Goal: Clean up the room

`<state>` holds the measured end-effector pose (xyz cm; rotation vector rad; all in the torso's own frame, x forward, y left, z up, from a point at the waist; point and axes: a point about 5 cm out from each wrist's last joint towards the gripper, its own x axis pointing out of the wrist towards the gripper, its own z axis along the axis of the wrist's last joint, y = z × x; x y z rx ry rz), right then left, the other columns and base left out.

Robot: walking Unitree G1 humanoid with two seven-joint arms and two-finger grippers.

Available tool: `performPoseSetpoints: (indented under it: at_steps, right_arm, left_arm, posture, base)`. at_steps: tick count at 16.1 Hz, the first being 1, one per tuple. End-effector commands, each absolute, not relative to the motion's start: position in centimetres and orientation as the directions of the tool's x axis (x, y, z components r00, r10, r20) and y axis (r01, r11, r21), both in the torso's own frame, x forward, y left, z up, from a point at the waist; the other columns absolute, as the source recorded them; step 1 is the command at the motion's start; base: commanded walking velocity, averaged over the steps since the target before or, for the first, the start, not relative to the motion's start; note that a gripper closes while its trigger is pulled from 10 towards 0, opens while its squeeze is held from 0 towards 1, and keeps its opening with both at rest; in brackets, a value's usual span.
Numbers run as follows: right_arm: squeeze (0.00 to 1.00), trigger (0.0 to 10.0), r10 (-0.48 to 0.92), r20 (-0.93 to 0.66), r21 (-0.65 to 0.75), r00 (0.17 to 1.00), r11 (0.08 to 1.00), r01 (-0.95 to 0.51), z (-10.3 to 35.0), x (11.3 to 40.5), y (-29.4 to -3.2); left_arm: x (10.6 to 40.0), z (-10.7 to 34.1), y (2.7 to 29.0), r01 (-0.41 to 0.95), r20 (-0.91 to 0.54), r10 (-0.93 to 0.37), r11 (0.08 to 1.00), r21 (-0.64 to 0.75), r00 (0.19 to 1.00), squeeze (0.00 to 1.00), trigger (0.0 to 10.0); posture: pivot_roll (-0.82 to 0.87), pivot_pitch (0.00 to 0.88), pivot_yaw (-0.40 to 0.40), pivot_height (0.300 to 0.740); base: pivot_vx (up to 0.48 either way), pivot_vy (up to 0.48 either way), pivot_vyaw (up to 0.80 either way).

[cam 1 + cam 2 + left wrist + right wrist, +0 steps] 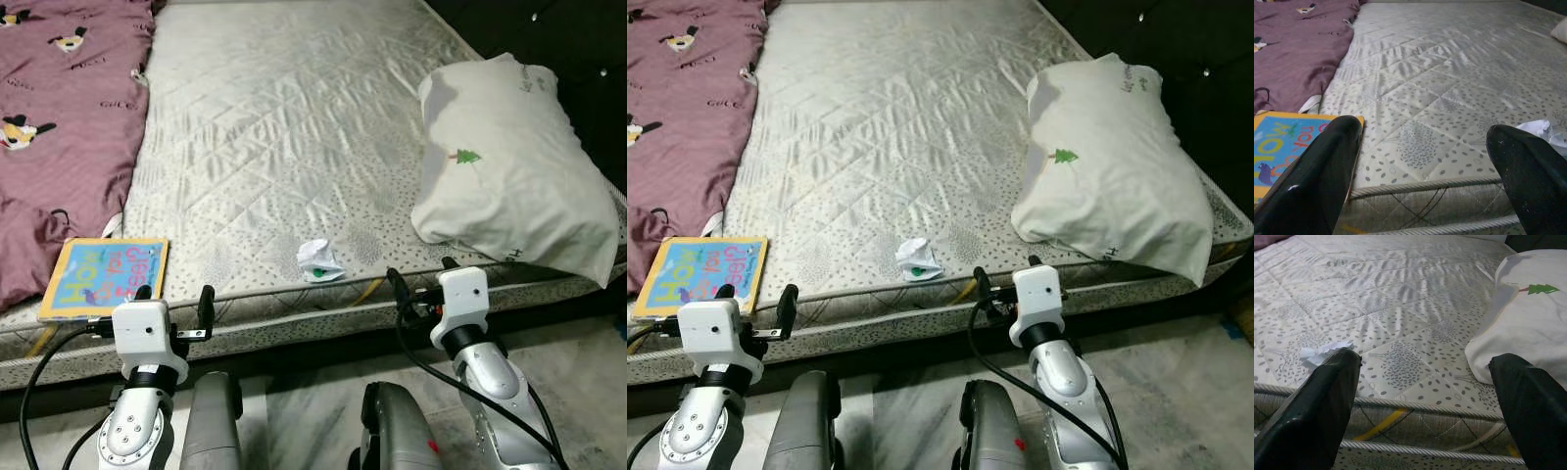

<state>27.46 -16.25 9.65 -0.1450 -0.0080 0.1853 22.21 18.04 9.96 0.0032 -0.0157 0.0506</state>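
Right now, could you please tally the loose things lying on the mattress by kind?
Pillow: 1
Purple blanket: 1
Children's book: 1
Crumpled paper: 1
Total: 4

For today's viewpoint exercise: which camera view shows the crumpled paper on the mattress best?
The left eye view: the crumpled paper lies whole and unblocked near the mattress edge. The right eye matches; both wrist views catch only part beside a finger.
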Motion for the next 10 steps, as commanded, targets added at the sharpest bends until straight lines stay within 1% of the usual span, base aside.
performPoseSetpoints:
  at_steps: [1,6,10]
  right_arm:
    - [0.00,10.0,0.186,-0.007,-0.165,0.982,0.969,-0.185,9.61,27.45,-16.16]
    - [0.00,10.0,0.182,-0.004,-0.151,0.983,0.972,-0.181,9.57,27.57,-16.10]
    - [0.00,10.0,0.176,-0.004,-0.144,0.984,0.974,-0.175,9.53,27.59,-16.12]
  left_arm:
    - [22.02,9.60,18.40,-0.054,-0.006,0.054,0.999,0.010,0.999,0.00,10.0]
    - [22.07,9.60,18.39,-0.051,-0.007,0.051,0.999,0.011,0.999,0.00,10.0]
    - [22.10,9.61,18.39,-0.051,-0.007,0.051,0.999,0.011,0.999,0.00,10.0]
  posture:
    - [0.10,0.189,-0.029,0.581]
    - [0.10,0.190,-0.027,0.581]
    - [0.10,0.190,-0.027,0.581]
  base:
    - [0.000,0.000,0.77]
    - [0.000,0.000,0.73]
    - [0.000,0.000,0.00]
